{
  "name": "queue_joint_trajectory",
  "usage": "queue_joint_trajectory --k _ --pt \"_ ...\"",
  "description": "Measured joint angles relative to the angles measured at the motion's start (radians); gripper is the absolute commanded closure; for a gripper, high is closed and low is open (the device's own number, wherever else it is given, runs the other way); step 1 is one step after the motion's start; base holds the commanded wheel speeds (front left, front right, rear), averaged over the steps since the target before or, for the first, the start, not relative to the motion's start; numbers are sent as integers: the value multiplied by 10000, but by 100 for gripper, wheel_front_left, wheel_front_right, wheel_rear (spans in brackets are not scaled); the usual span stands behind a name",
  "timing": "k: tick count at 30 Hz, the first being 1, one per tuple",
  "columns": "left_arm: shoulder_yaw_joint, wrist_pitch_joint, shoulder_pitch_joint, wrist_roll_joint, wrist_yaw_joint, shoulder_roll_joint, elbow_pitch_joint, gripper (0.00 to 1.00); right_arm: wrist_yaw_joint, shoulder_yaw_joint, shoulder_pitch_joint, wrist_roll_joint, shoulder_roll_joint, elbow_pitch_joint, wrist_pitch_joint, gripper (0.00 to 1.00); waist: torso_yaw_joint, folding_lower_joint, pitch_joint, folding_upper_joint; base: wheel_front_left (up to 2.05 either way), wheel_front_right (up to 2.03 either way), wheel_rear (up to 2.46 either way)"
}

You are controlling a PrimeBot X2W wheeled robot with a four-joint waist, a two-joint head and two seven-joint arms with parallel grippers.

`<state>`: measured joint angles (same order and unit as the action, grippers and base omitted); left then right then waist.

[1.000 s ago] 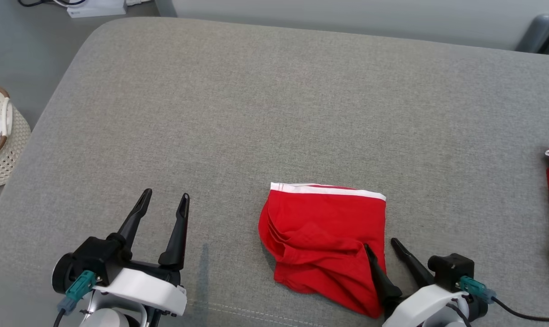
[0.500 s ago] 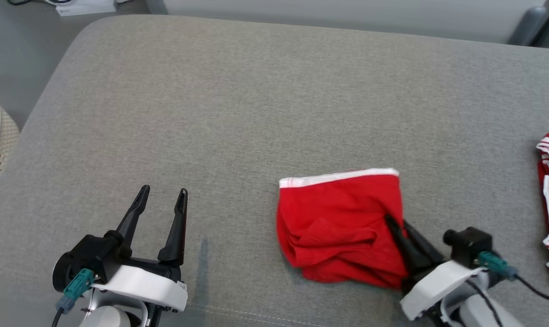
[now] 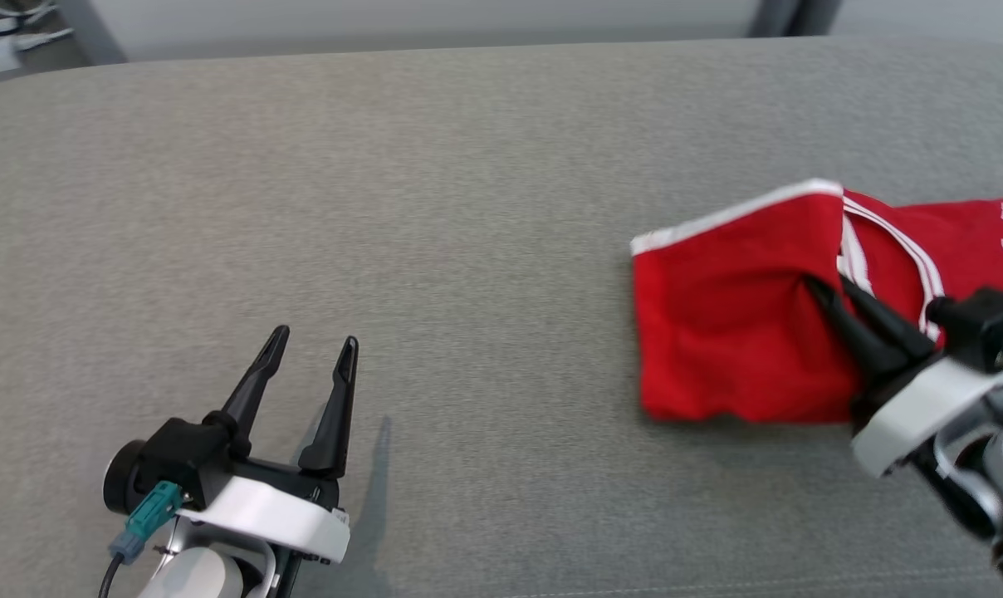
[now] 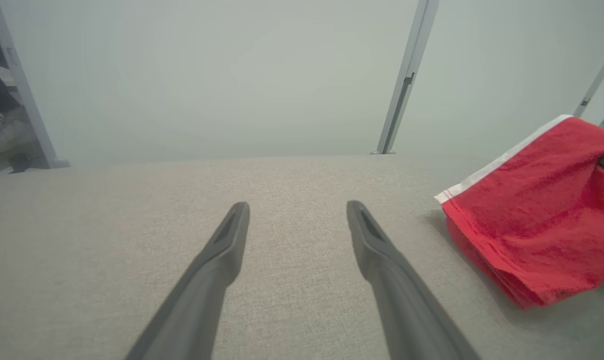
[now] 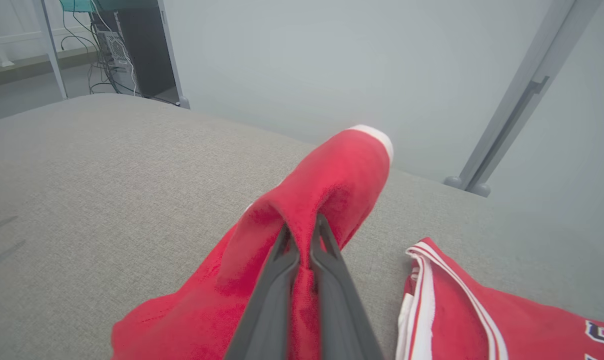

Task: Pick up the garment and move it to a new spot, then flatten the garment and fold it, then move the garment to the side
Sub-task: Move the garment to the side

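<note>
Right gripper (image 3: 825,285): jaws pinched tight on the red shorts (image 3: 726,324), beside a red jersey (image 3: 958,241).
Left gripper (image 3: 315,335): jaws spread, empty.

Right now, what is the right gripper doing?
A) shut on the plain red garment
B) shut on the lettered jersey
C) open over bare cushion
A: the right gripper is pinched shut on a raised fold of the plain red garment; the lettered jersey lies beside it, ungripped.
</note>
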<state>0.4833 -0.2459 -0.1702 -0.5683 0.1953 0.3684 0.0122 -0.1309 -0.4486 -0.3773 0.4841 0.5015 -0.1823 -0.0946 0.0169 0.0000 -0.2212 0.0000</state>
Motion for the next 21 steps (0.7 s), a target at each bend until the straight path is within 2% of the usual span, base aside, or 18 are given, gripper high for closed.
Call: queue_joint_trajectory --k 4,9,17,21 --pt "15 88 -276 104 -17 48 -86 0 -2 -397 -1269 596 711 -217 479 100 617 0 -200 0 0 0 0" --pt "130 186 -658 186 -59 67 -236 0 -2 -842 -2636 1152 1570 -1214 1047 100 916 0 -785 0 0 0 0" --pt "236 180 -1183 230 -198 -38 -303 0 -2 -1384 -3684 2100 3206 -2464 2046 100 766 0 -1721 0 0 0 0" --pt "205 161 -1360 228 -280 -69 -224 0 -2 -1450 -3762 2320 3567 -2982 2073 100 533 0 -2018 0 0 0 0"
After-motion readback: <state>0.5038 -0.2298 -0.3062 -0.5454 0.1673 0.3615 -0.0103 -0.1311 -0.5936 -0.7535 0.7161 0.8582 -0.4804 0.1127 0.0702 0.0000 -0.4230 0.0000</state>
